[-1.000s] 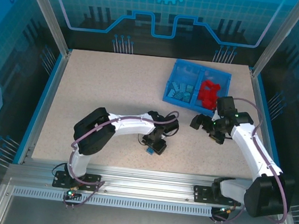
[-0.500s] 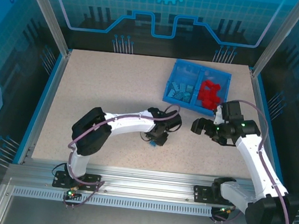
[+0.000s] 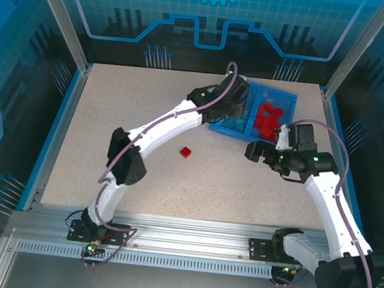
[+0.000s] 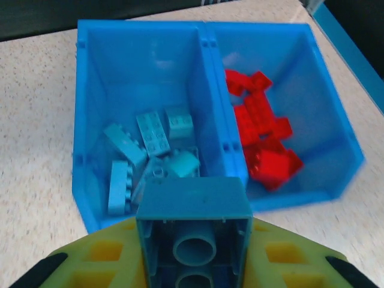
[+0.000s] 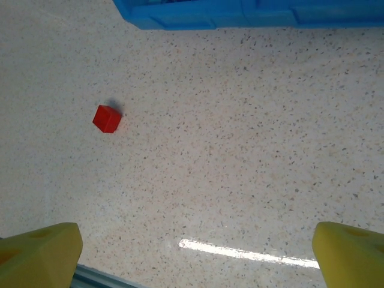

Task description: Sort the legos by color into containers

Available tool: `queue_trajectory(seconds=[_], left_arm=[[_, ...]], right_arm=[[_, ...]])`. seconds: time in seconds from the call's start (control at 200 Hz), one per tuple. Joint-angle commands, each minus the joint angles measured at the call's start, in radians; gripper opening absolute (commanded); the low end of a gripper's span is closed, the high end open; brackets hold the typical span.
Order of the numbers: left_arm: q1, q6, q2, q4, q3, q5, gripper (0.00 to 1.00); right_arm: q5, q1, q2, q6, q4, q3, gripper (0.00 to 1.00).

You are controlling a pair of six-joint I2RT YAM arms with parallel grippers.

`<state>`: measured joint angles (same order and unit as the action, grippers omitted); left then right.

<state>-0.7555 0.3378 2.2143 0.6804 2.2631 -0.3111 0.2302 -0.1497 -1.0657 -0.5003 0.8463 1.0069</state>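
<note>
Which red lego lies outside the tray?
The lone red brick on the table; all other red bricks lie piled in the tray's right compartment.

The tray sits far right on the table, bricks in both compartments; one loose brick lies nearer, left of it.

A speckled beige table sits at the middle of an enclosed cell. Blue trim runs along the table's left and right edges. Behind the table stands a back wall of translucent blue panels printed with a gear and circuit lines; dark patterned side panels flank the table. Aluminium posts rise from the table's far corners, and a slotted aluminium rail lies along its near edge. A bright streak of light reflects off the table top.
</note>
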Motion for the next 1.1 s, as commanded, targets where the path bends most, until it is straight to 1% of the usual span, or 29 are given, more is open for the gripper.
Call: queue_trajectory(seconds=[0.0, 0.11, 0.27, 0.375, 0.43, 0.485, 0.515, 0.64, 0.695, 0.775, 0.89, 0.98, 1.096], left_arm=[[0.025, -0.012, 0.143, -0.05, 0.118, 0.001, 0.24], [0.047, 0.012, 0.246, -0.123, 0.219, 0.002, 0.24], [0.079, 0.025, 0.366, -0.365, 0.246, 0.009, 0.25], [0.094, 0.009, 0.471, -0.468, 0.349, 0.017, 0.26], [0.1, -0.005, 0.524, -0.515, 0.409, 0.022, 0.3], [0.104, -0.022, 0.559, -0.583, 0.434, 0.022, 0.4], [0.105, -0.033, 0.571, -0.623, 0.435, 0.018, 0.44], [0.114, -0.042, 0.602, -0.718, 0.435, 0.006, 0.45], [0.118, -0.044, 0.603, -0.735, 0.434, 0.003, 0.47], [0.121, -0.058, 0.59, -0.741, 0.435, 0.012, 0.53], [0.121, -0.091, 0.529, -0.718, 0.415, 0.038, 0.55], [0.119, -0.104, 0.412, -0.746, 0.309, 0.075, 0.55], [0.12, -0.12, 0.2, -0.826, 0.05, 0.108, 0.56]], right_arm=[[-0.063, 0.007, -0.045, 0.001, 0.005, 0.072, 1.0], [-0.09, 0.011, -0.096, 0.005, 0.037, 0.14, 1.0], [-0.093, 0.014, -0.165, 0.026, 0.083, 0.229, 1.0], [-0.085, 0.014, -0.201, 0.051, 0.094, 0.265, 1.0], [-0.091, 0.015, -0.22, 0.063, 0.108, 0.286, 1.0], [-0.095, 0.016, -0.237, 0.071, 0.115, 0.303, 1.0], [-0.097, 0.016, -0.247, 0.076, 0.116, 0.311, 1.0], [-0.1, 0.016, -0.286, 0.091, 0.119, 0.35, 1.0], [-0.103, 0.016, -0.303, 0.094, 0.121, 0.365, 1.0], [-0.101, 0.016, -0.325, 0.1, 0.12, 0.382, 1.0], [-0.103, 0.017, -0.346, 0.102, 0.128, 0.4, 1.0], [-0.096, 0.016, -0.346, 0.101, 0.118, 0.396, 1.0], [-0.07, 0.007, -0.332, 0.106, 0.092, 0.379, 1.0]])
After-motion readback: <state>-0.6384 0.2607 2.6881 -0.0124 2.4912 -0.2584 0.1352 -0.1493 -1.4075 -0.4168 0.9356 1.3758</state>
